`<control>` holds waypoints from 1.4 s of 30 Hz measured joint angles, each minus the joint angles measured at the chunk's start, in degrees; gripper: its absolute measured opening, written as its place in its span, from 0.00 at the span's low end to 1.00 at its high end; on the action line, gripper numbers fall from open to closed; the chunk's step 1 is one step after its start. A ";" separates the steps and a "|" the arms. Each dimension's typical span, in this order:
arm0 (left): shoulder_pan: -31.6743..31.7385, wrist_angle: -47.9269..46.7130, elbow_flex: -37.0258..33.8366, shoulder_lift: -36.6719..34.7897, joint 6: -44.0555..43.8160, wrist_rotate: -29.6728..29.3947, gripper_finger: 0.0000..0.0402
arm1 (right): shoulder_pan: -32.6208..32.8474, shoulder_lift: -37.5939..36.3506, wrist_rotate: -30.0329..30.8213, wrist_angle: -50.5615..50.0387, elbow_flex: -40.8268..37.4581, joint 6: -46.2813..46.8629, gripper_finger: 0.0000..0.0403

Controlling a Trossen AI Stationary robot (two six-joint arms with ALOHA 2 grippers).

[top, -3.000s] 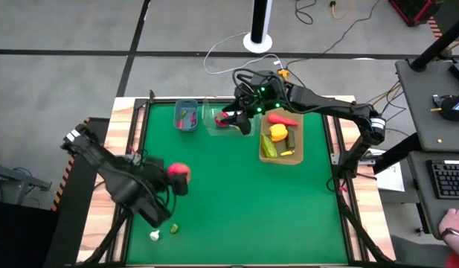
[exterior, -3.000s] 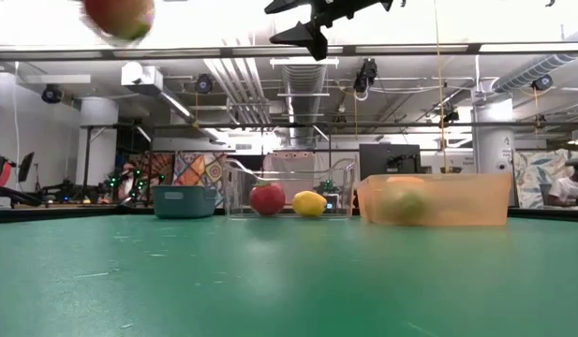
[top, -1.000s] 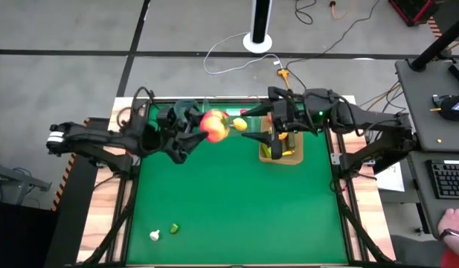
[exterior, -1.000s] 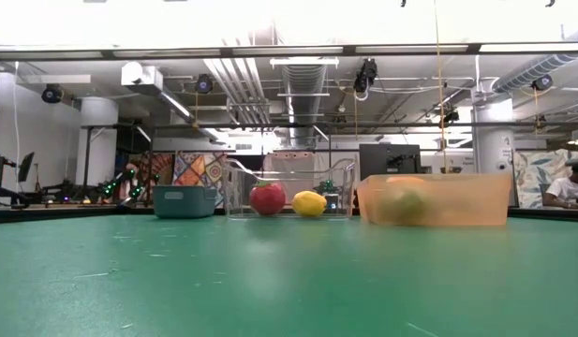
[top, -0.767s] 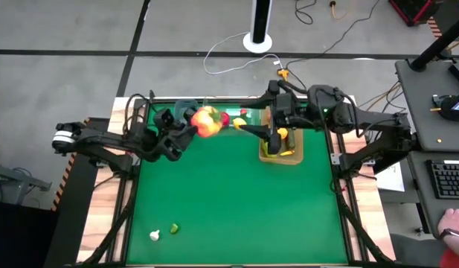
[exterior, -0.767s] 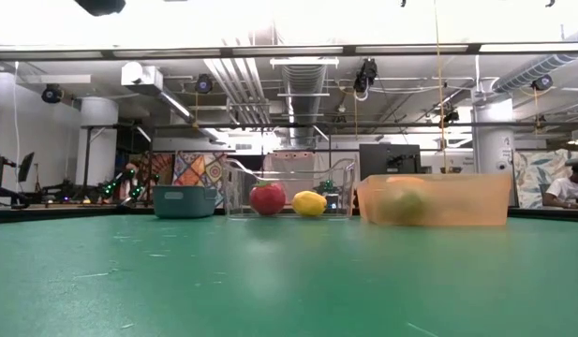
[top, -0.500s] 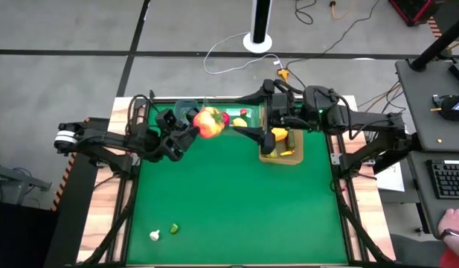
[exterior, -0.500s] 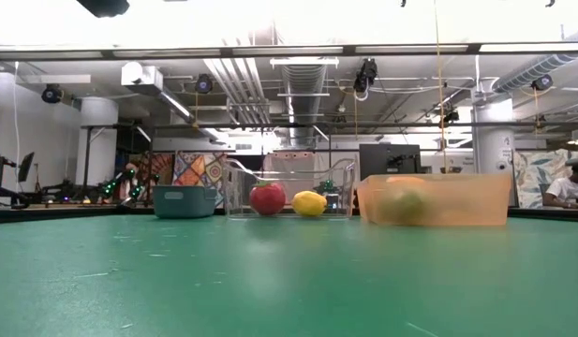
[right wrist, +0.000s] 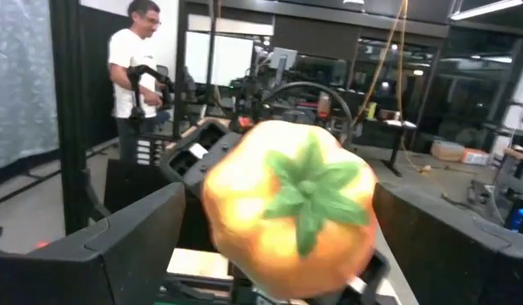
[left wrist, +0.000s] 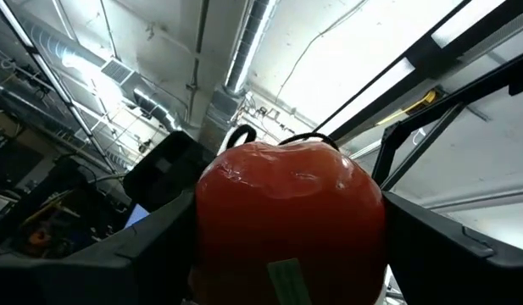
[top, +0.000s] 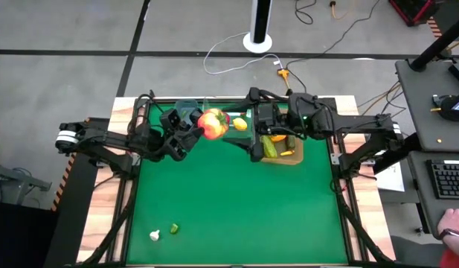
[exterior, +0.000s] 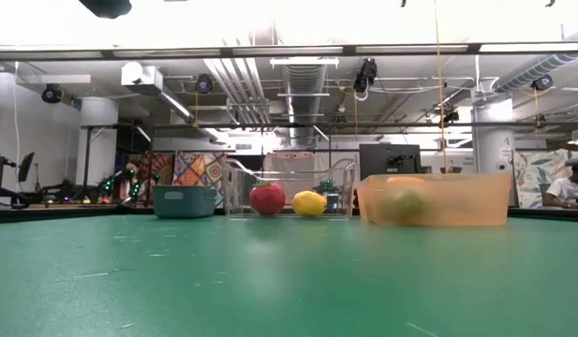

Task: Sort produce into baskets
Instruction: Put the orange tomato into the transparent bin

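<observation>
Here, the left tool (top: 193, 128) is clamping a red-and-yellow tomato (top: 213, 123) above the green bench (top: 236, 201), just beside the clear tub (exterior: 289, 195) that is holding a red piece (exterior: 267, 198) and a lemon (exterior: 309, 203). The right tool (top: 256, 149) is hovering with its fingers apart, facing the tomato, near the tan tray (top: 292, 158).

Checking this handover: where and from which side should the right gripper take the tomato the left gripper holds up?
Probably across its round middle, coming in from the stalk end. The tomato turns its green stalk toward the right gripper, whose open fingers flank it, while the left gripper clamps it from the opposite end.
</observation>
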 joint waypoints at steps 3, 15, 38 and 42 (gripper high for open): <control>0.05 0.09 -0.02 0.00 -0.16 -0.04 0.76 | 0.00 0.87 0.56 0.66 0.03 -0.66 0.93; 0.14 0.12 0.00 -0.07 -0.50 0.37 0.76 | -1.34 2.76 3.79 3.45 0.13 2.56 0.93; 0.05 -0.52 -0.11 -0.07 -1.80 -0.46 0.91 | -2.40 3.76 -2.37 3.83 0.07 5.79 0.76; 0.07 -0.58 -0.22 -0.09 -1.72 -0.73 0.94 | -2.73 3.38 -2.71 3.27 0.02 6.21 0.76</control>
